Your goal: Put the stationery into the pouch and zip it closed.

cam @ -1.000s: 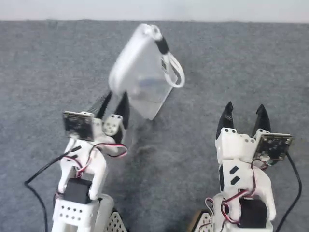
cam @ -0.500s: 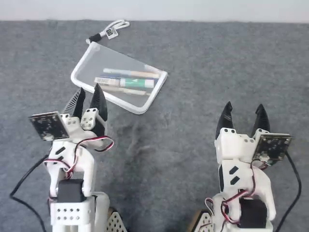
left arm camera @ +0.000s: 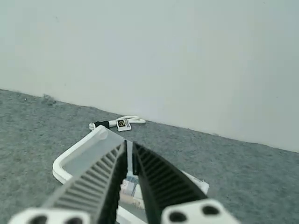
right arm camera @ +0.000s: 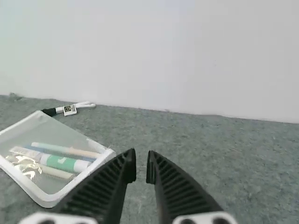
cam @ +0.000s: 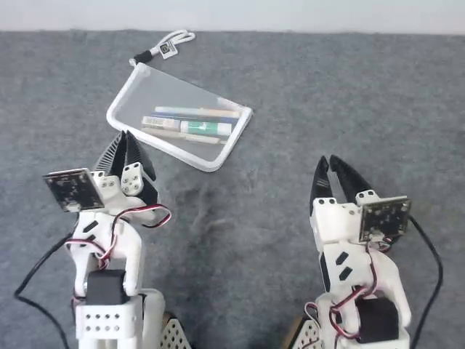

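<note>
Looking down from the high view, you've got the pouch [cam: 178,123] lying flat on the grey tabletop [cam: 327,94], over on the far left side and turned at a bit of an angle. The stationery [cam: 190,125] is inside it: a few pens or sticks lying side by side along its length, one with a green band, and you can see them straight through the clear side. The white strap [cam: 171,42] with its black end trails off the pouch's far corner, right up near the wall [cam: 232,14]. Can't tell from these views whether the zip is run all the way shut, so don't take my word on that. Your left claw [cam: 128,139] shows up by the pouch's near edge in the high view, though I can't say how high it is or if it's touching, with the fingers pinched nearly together, only a sliver of gap and nothing between them. Its wrist view has the pouch right behind the tips. Your right claw [cam: 328,160] is well apart from the pouch, over bare tabletop on the right side, leaning slightly toward the pouch, also closed down to a thin slit and holding nothing
</note>
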